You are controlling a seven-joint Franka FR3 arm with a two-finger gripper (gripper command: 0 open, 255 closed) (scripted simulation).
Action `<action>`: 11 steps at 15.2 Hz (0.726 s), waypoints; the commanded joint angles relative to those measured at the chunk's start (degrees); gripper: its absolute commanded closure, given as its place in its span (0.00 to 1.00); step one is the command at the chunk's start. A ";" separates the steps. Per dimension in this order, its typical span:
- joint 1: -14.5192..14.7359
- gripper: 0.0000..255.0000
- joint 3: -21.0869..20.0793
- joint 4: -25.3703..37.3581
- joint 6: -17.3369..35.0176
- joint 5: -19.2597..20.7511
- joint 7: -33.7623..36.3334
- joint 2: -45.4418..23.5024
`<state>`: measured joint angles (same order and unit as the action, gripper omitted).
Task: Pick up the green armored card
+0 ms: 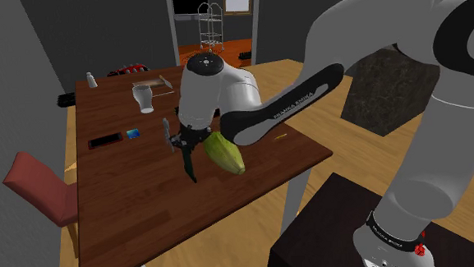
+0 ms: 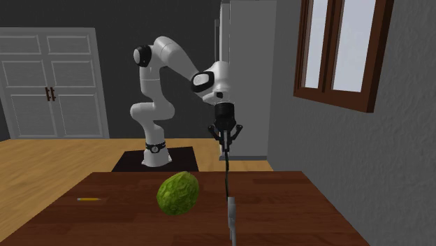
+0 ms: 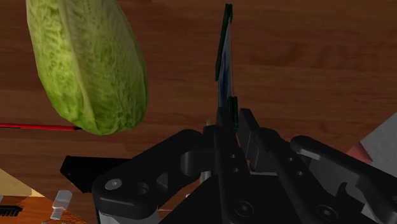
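Black gripper at mid-frame, its fingers pinched nearly closed on the top edge of a thin dark green card. The card hangs edge-on, long axis near vertical, pointing down at the brown table, just right of a lettuce. Arm lettering reads FRANKA EMIKA

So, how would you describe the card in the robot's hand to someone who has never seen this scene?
Find the dark wooden table, then the black hand above it. Clasped in it hangs the card: thin, flat and dark green at the edge, unlike the fat, pale green cabbage beside it.
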<state>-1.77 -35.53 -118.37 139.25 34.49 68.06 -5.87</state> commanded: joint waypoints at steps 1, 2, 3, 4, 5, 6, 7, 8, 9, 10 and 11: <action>-0.14 1.00 -0.24 0.72 -1.08 -1.46 -1.34 0.78; -0.20 1.00 -0.33 1.05 -1.59 -2.15 -1.97 1.18; -0.26 1.00 -0.42 1.40 -2.11 -2.81 -2.58 1.57; -0.31 1.00 -0.49 1.76 -2.64 -3.45 -3.18 1.94; -0.35 1.00 -0.56 2.13 -3.17 -4.07 -3.77 2.30; -0.39 1.00 -0.61 2.52 -3.72 -4.67 -4.34 2.65; -0.42 1.00 -0.66 2.93 -4.27 -5.25 -4.90 2.98; -0.45 1.00 -0.71 3.35 -4.83 -5.81 -5.44 3.30; -0.47 1.00 -0.75 3.78 -5.41 -6.35 -5.97 3.61; -0.47 1.00 -0.74 3.85 -5.49 -6.43 -6.05 3.65; -0.47 1.00 -0.74 3.85 -5.49 -6.44 -6.06 3.66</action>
